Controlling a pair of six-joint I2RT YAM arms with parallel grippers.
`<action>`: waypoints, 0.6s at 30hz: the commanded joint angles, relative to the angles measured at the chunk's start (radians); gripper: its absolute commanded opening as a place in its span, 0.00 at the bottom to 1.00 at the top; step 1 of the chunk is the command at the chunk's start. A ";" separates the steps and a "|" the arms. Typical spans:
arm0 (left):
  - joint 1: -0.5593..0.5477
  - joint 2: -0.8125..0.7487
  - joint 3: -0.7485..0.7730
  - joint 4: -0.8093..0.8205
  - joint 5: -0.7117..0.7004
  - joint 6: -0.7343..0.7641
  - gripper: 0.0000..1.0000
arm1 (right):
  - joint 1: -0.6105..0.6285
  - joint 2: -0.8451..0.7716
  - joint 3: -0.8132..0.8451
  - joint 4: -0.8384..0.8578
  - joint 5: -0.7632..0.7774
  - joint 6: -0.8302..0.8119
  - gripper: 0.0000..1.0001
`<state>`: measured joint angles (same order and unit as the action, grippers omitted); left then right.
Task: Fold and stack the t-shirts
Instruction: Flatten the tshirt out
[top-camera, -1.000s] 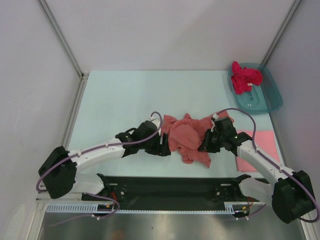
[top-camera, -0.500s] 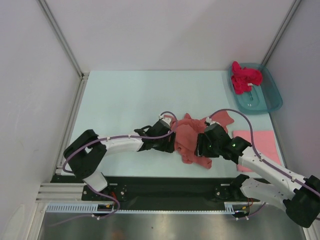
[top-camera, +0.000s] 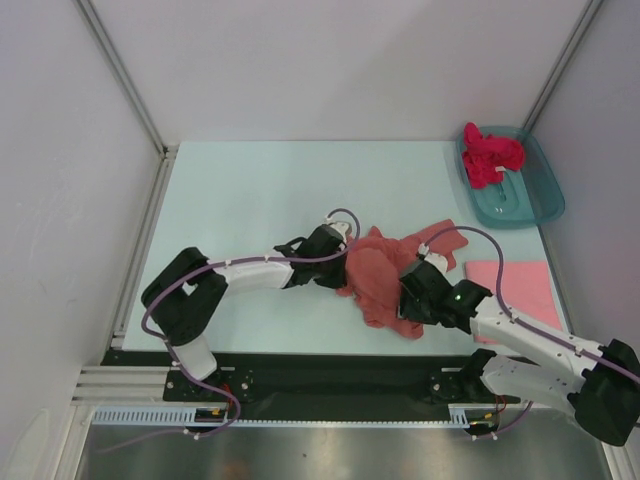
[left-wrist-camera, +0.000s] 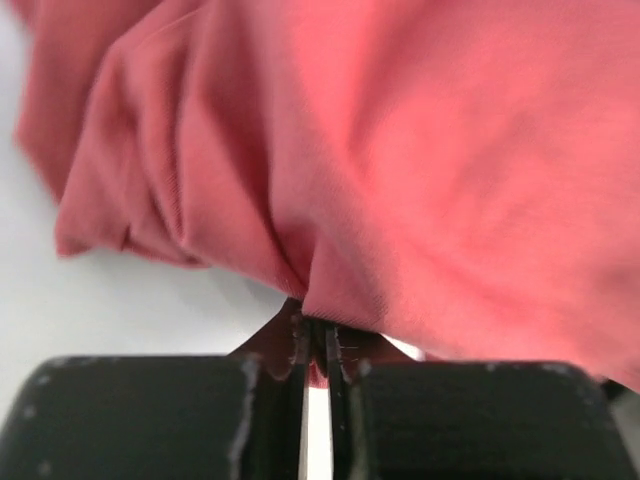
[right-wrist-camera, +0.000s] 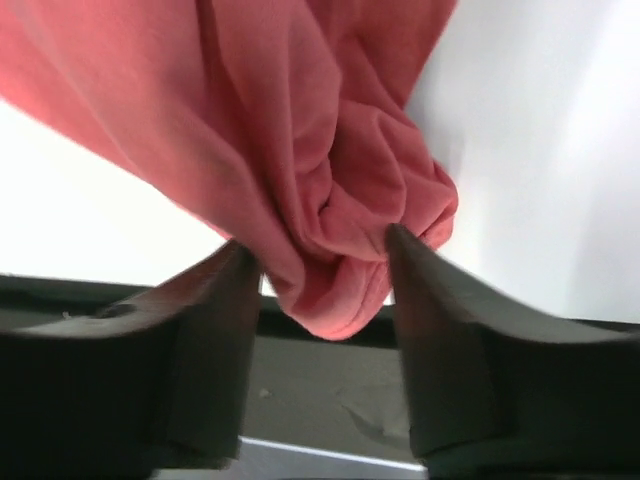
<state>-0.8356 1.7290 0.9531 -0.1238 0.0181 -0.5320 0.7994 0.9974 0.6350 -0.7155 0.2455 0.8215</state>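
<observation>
Salmon t-shirt (top-camera: 380, 275) lies crumpled, one sleeve close to the teal tub (top-camera: 520, 207). Left gripper (left-wrist-camera: 315, 345) is clamped on a fold at the shirt's edge farthest from the tub. Right gripper (right-wrist-camera: 322, 262) has its jaws apart, straddling bunched cloth on the tub-ward side.

Left gripper (left-wrist-camera: 315, 345): now further right, at the left edge of the salmon-coral t-shirt (top-camera: 380, 275); jaws, earlier apart, now pinch a fold. Left arm: stretches further across the table. Right gripper (right-wrist-camera: 320, 250): now nearer the shirt's near edge; jaws now spread, cloth bunched between them. Shirt: left lobe drawn in, right sleeve uncovered.
</observation>
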 joint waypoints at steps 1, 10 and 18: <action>0.001 -0.080 0.079 0.042 0.149 0.041 0.04 | 0.004 -0.032 -0.027 0.085 0.074 0.070 0.48; -0.122 -0.222 0.360 -0.068 0.342 0.089 0.00 | -0.196 -0.222 0.190 -0.002 0.273 0.004 0.00; -0.238 -0.223 0.691 -0.080 0.500 0.041 0.00 | -0.720 -0.203 0.636 0.017 0.163 -0.340 0.00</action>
<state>-1.0264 1.5146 1.5028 -0.2043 0.4160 -0.4812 0.2024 0.7593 1.1500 -0.7223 0.4221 0.6552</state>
